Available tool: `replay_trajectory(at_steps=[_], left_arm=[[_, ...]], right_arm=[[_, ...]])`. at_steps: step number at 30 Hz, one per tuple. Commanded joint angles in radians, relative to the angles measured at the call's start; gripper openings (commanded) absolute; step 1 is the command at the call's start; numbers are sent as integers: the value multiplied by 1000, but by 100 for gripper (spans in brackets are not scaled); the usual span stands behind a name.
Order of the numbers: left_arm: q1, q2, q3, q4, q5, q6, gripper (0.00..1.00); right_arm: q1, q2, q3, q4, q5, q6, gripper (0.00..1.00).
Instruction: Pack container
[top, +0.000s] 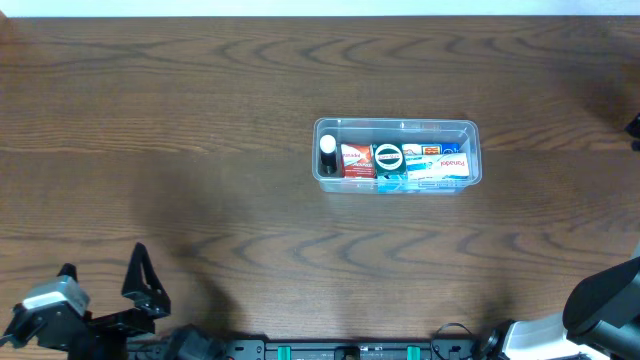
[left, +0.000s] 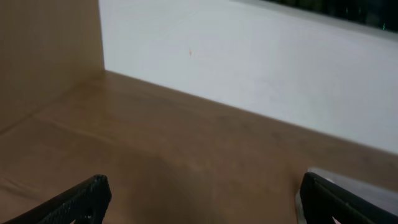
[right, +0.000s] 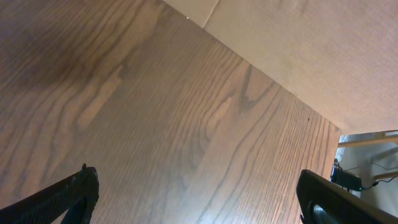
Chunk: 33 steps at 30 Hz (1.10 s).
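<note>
Overhead: container (top: 397, 123) sits right of centre, well apart from both arms. Contents are in one row: small bottle (top: 328, 155) at the left end, then red box (top: 357, 160), round black-white item (top: 388, 157), blue-white boxes (top: 440, 165). No loose items seen on the table (top: 200, 150). Left gripper (top: 102, 265) is at lower left of frame, jaws spread, nothing between. Right arm (top: 605, 295) is in the lower right corner; its gripper isn't visible here.

Left wrist: fingers (left: 93, 193) at both bottom corners, wide apart. Bare wood and a white wall (left: 249, 74) ahead, container partly in view at lower right.

Right wrist: right gripper (right: 196, 199) also spread and empty, bare wood below.

Read: pack looks done or nearly, so step = park clear. Keep both arms at the bottom edge, no sweep over the container. Check contents sit below the rim; can't tell from overhead.
</note>
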Motion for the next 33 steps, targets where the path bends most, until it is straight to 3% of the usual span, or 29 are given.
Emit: replay_trajectory(at_steps=[1,9,21,22,23,24,26,33], left_arm=[[3,-6,-5,-26,77,5,98],[3,-178,-5,11,81,30,98],[3,-179,-61,27,77,72,98],[3,-179,-76,40,77,68,98],[3,-179,-95,55,77,60,98],[3,-179,-124,77,77,45,98],[3,-179,-174,116,77,16,98],[3,-179,-385,311,78,-34,98]], right_arm=[[-5,-14,12,9,14,-5,99],[-5,-14,12,37,-10,-4,99],[-5,-13,12,79,-225,48,99],[-5,-13,12,97,-301,51,95],[-5,-13,12,113,-372,39,84],[-5,-13,12,114,-423,29,83],[-5,-13,12,105,-457,30,99],[-5,-18,12,82,-595,92,99]])
